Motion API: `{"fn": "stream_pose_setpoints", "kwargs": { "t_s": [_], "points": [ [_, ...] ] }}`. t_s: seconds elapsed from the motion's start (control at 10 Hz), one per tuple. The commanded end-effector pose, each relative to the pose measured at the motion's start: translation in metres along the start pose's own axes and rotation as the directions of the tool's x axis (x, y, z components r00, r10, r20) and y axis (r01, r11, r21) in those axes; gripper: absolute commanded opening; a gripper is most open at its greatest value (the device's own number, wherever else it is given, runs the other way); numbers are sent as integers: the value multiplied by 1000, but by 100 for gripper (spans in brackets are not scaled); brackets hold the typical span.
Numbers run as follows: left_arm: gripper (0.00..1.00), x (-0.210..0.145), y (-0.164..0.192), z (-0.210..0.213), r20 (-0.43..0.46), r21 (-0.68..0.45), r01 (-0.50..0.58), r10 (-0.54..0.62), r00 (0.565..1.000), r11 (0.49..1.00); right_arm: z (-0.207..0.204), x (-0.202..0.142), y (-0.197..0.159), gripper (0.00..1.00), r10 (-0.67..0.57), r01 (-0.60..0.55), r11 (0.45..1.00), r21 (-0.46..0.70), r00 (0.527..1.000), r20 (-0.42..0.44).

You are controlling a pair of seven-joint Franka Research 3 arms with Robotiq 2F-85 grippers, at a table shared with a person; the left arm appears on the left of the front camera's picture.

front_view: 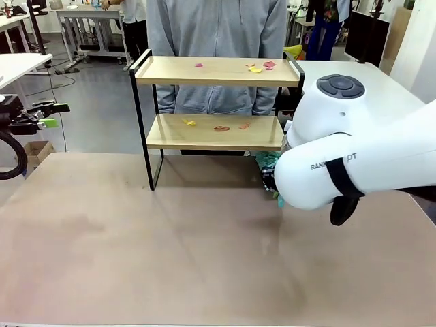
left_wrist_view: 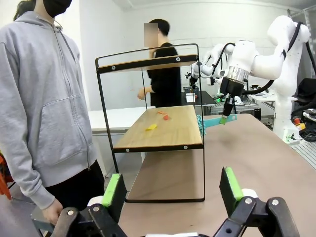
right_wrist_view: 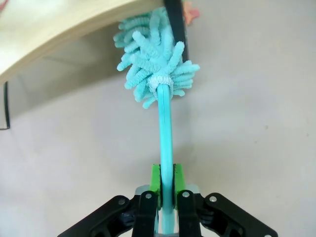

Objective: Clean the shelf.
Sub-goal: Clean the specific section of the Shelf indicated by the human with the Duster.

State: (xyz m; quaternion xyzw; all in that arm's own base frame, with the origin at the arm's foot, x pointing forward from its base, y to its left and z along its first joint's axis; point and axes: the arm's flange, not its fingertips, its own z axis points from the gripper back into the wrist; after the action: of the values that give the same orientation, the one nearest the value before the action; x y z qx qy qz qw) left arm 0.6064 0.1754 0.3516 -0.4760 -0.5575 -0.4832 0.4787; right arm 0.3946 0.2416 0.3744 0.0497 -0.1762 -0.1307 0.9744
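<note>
The right pincer (right_wrist_view: 166,174) is closed tight on the thin handle of one teal duster (right_wrist_view: 166,128). Its two green pads (right_wrist_view: 156,178) press the handle from either side, near the handle's lower end. The duster's fluffy head (right_wrist_view: 155,57) reaches the end of the lower board of the shelf (front_view: 218,72), against the black frame post there; it looks to be touching the post, though the exact contact is hard to tell.

The left pincer (left_wrist_view: 173,190) stands wide open, with nothing between its green pads (left_wrist_view: 112,190) and nothing touching them. It hangs off the left edge of the surface (front_view: 170,245), well apart from the shelf.

There is one shelf, with two light wooden boards in a thin black frame. It stands upright at the far side of the tan surface, just in front of one person (front_view: 218,27) in a grey hooded top who stands behind it.

Small paper scraps lie on both boards. The lower board carries three: a yellow one (front_view: 189,122), a reddish one (front_view: 221,128) and a pink one (front_view: 243,126). The upper board carries at least three: a pink one (front_view: 199,65) near the middle, then a yellow one (front_view: 255,69) and a red one (front_view: 270,65) close together towards the robot's right end. A possible fourth beside the yellow one is too small to tell.
</note>
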Motion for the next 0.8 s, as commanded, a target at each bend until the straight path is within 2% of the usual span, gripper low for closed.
{"fn": "stream_pose_setpoints", "kwargs": {
  "t_s": [0.0, 0.2, 0.5, 0.7],
  "points": [
    [100, 4, -2, 0, 1, 1, 6, -6, 1000, 1000, 3, -4, 6, 13, 1, -1, 1000, 17, 1000, 2],
    [100, 4, -2, 0, 1, 1, 6, -6, 1000, 1000, 35, 1, -15, 13, 108, -106, 988, 116, 994, -4],
    [100, 4, -2, 0, 1, 1, 6, -6, 1000, 1000, 62, 10, -41, 13, 213, -201, 964, 176, 976, -52],
    [100, 4, -2, 0, 1, 1, 6, -6, 1000, 1000, 79, 13, -54, 13, 309, -281, 934, 220, 945, -103]
  ]
}}
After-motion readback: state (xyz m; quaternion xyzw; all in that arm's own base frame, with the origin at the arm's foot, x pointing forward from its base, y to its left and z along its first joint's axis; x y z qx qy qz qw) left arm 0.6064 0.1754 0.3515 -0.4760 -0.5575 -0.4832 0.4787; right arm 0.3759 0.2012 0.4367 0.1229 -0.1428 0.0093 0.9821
